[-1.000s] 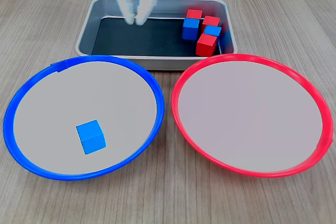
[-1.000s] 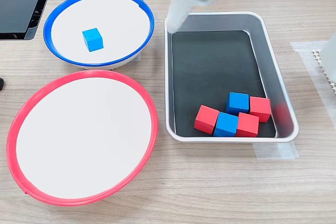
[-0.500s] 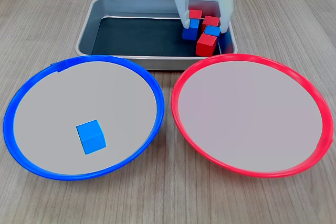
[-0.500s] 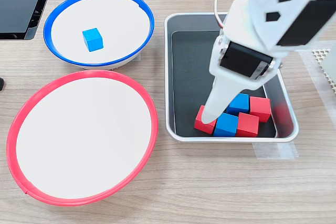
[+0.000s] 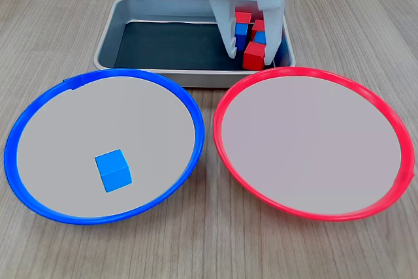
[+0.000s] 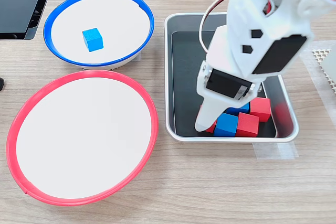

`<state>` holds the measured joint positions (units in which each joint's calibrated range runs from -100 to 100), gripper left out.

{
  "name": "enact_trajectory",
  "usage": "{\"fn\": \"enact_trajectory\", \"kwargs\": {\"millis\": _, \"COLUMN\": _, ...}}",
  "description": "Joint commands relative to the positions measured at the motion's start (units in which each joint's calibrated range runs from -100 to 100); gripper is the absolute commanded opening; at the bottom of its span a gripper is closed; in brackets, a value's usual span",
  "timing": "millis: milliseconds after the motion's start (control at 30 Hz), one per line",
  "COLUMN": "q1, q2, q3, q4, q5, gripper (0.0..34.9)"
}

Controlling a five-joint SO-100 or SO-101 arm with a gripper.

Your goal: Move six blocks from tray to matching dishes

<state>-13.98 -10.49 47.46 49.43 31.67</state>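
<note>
Hand (image 5: 250, 55) spread open, straddling the red block (image 5: 255, 56) in the tray (image 5: 108, 37) corner nearest the red dish (image 5: 313, 142); it should close squarely, avoiding the neighbouring cubes, then lift straight.

The white arm (image 6: 262, 30) is seen angled steeply downward, its black servo housings and red wiring exposed along the wrist. The gripper (image 5: 249, 57) is pointed almost straight down, its jaws spread apart, one white finger (image 5: 230, 34) shown on the first exterior view's left and the other (image 5: 271, 37) on its right. In the second exterior view, only one tapered fingertip (image 6: 202, 124) can be made out below the wrist.
</note>
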Motion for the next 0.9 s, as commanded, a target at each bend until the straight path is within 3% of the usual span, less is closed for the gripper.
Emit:
{"fn": "enact_trajectory", "kwargs": {"millis": 0, "q1": 0.2, "q2": 0.7, "q3": -1.8, "q4": -0.9, "q5": 1.6, "gripper": 5.8}}
{"fn": "enact_trajectory", "kwargs": {"millis": 33, "q1": 0.2, "q2": 0.6, "q3": -1.8, "q4": -0.4, "q5": 2.0, "gripper": 0.3}}
{"fn": "enact_trajectory", "kwargs": {"millis": 200, "q1": 2.6, "q2": -0.4, "q3": -12.2, "q4": 9.3, "q5": 2.7, "gripper": 0.2}}
{"fn": "enact_trajectory", "kwargs": {"millis": 300, "q1": 3.8, "q2": 1.5, "q3": -27.6, "q4": 13.6, "q5": -3.0, "gripper": 0.1}}
{"fn": "enact_trajectory", "kwargs": {"millis": 433, "q1": 3.4, "q2": 11.8, "q3": -50.2, "q4": 11.6, "q5": -12.5, "gripper": 0.1}}
{"fn": "enact_trajectory", "kwargs": {"millis": 633, "q1": 0.9, "q2": 22.9, "q3": -55.0, "q4": 4.4, "q5": -13.8, "gripper": 0.2}}
{"fn": "enact_trajectory", "kwargs": {"millis": 800, "q1": 0.4, "q2": 26.1, "q3": -52.5, "q4": 1.2, "q5": -12.3, "gripper": 9.0}}
{"fn": "enact_trajectory", "kwargs": {"millis": 833, "q1": 0.4, "q2": 26.3, "q3": -52.1, "q4": 1.4, "q5": -11.8, "gripper": 15.2}}
{"fn": "enact_trajectory", "kwargs": {"millis": 867, "q1": 0.3, "q2": 26.3, "q3": -52.1, "q4": 1.5, "q5": -11.6, "gripper": 18.9}}
